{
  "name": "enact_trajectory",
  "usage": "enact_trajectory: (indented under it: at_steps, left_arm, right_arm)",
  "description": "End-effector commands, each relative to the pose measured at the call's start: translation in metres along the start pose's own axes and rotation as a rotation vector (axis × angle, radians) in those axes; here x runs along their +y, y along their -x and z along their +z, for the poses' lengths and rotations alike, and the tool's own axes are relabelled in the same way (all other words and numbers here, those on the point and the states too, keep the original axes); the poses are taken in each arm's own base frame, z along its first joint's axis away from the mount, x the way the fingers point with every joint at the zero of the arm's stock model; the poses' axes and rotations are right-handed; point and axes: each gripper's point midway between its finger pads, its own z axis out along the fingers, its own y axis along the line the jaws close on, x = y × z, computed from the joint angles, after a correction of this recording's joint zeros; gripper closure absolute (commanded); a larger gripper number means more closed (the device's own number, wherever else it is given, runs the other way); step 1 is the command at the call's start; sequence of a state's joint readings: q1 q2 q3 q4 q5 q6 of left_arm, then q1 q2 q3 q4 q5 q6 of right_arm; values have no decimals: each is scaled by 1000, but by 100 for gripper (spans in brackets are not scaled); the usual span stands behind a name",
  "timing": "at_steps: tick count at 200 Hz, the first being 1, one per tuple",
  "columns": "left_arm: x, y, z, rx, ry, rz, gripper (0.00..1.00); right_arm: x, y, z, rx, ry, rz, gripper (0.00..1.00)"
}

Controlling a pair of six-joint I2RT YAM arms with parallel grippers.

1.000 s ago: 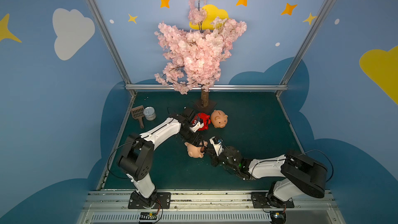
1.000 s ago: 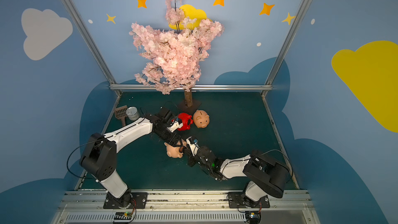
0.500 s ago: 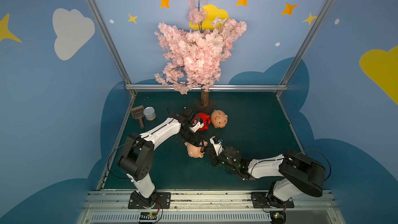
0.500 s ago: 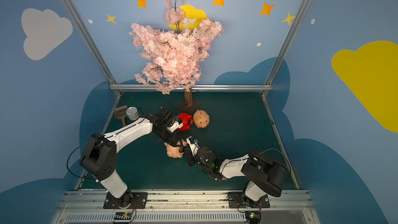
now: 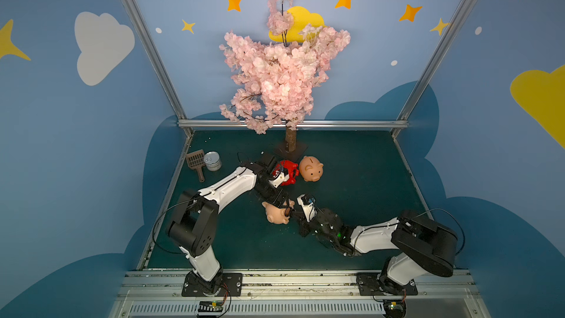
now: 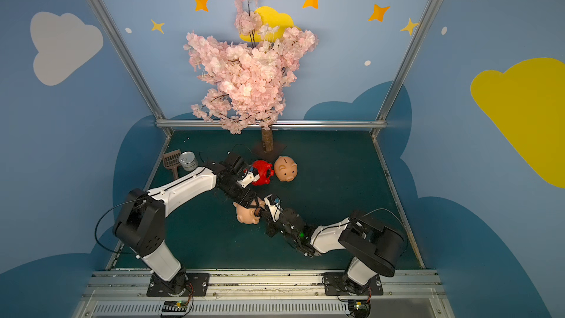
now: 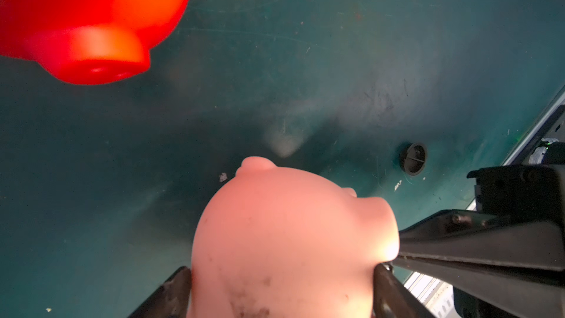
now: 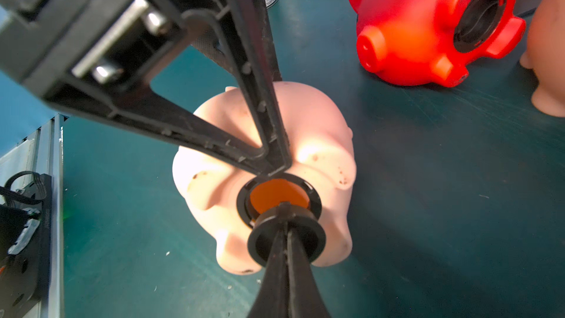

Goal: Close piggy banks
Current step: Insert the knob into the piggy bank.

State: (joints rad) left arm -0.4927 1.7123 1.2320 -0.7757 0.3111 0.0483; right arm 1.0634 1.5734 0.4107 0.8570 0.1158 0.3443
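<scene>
My left pincer [image 7: 281,289] grips the near peach-pink pig [image 8: 318,123], with one finger pressed against its belly and the other against its back. The pig lies rolled over on the green desk [image 5: 351,178], its belly turned towards my right arm. My right pincer [image 8: 287,229] is closed tight on a black round plug [image 8: 256,243], pinching it through its middle. The plug sits tilted at the rim of the pig's belly hole [image 8: 275,194] and is not seated; orange shows inside the hole.

Farther back the red pig [image 5: 287,172] lies on its side, partly hidden by my left arm in both top views. The second peach-pink pig [image 5: 311,168] stands just beside it, near the tree trunk [image 5: 290,140]. A spare black plug [image 7: 413,158] lies loose on the desk near the held pig. A tin can [image 5: 213,161] stands well apart, by the far left edge.
</scene>
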Motion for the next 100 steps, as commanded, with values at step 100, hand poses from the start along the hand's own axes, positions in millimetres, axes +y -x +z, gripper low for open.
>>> enact_trajectory:
  at_steps: [100]
  left_arm:
    - [3, -22, 6, 96, -6, -47, 14]
  right_arm:
    - [4, 16, 7, -53, 3, -1, 100]
